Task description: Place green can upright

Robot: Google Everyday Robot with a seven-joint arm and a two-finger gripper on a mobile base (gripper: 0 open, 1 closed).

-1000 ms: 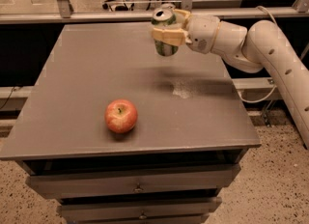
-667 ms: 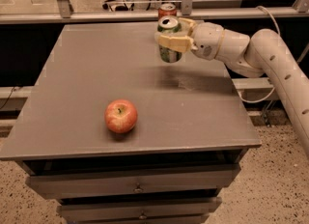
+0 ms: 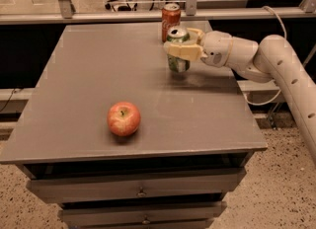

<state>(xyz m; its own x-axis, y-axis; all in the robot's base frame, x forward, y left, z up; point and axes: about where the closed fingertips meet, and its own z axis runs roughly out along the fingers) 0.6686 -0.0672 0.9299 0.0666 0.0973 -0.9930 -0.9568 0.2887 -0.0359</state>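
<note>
The green can [image 3: 177,63] stands upright at the back right of the grey table [image 3: 98,75], its silver top facing up and its base at or just above the tabletop. My gripper [image 3: 183,48] comes in from the right on a white arm and is shut on the green can, with its tan fingers [image 3: 183,52] wrapped around the can's upper half. The can's middle is hidden behind the fingers.
A red Coca-Cola can [image 3: 171,20] stands upright right behind the green can, near the table's far edge. A red apple [image 3: 123,119] lies at the front middle of the table. Drawers sit below the tabletop, and a metal railing runs behind the table.
The gripper has brought the green can down and a little forward, from up in the air to just above the tabletop. The red can behind it has come into view.
</note>
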